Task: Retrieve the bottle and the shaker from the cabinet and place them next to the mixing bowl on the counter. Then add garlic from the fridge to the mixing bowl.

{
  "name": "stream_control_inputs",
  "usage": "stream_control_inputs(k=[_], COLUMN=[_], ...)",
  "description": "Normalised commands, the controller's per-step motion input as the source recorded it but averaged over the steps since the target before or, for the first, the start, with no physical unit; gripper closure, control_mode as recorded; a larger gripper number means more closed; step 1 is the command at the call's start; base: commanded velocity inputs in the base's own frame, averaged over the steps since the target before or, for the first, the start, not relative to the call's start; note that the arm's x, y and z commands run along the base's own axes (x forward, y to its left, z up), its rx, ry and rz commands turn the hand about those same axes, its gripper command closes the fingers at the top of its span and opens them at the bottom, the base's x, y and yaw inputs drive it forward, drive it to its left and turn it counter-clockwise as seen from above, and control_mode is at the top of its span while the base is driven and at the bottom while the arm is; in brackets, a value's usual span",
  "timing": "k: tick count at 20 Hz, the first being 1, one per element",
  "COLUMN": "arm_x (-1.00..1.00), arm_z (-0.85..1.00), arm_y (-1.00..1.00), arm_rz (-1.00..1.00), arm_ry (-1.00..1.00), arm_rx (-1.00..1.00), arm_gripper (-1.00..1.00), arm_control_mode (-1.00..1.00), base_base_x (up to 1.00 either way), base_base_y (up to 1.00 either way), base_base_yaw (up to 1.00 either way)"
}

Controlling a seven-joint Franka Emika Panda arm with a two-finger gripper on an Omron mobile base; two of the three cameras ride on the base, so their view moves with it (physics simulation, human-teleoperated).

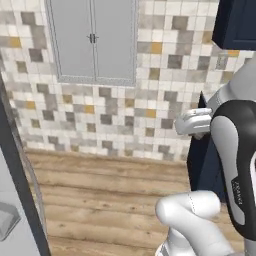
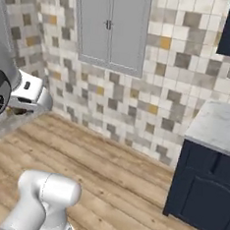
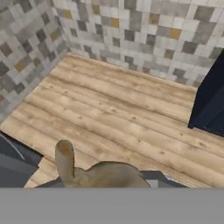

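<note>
Garlic (image 3: 105,175) in transit, gripper (image 2: 17,109) pinched shut on the bulb
Advised: firm, level grip while the base turns toward the counter (image 2: 219,127); bowl unseen

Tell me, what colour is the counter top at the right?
The counter is white marble with faint grey veins, above a navy cabinet; the right base view shows it best.

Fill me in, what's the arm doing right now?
The arm holds a tan bulb, apparently the garlic, pinched in its shut gripper above the wooden floor. The base faces a tiled wall, with the marble counter off to the right. The garlic is not yet set down.
</note>
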Motion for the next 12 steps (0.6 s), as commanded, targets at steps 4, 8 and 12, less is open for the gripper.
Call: stream_control_inputs(k=[4,8,12], arm_x=[0.00,0.00,0.00], arm_z=[0.00,0.00,0.00], arm_y=[0.00,0.00,0.00], arm_rz=[0.00,0.00,0.00], arm_ry=[0.00,0.00,0.00], arm_rx=[0.00,0.00,0.00], arm_gripper=[1.00,1.00,1.00], arm_control_mode=[1.00,1.00,1.00], base_base_x=[0.00,0.00,0.25], base_base_y=[-0.57,-0.57,-0.74], base_base_yaw=[-0.78,-0.76,-0.61])
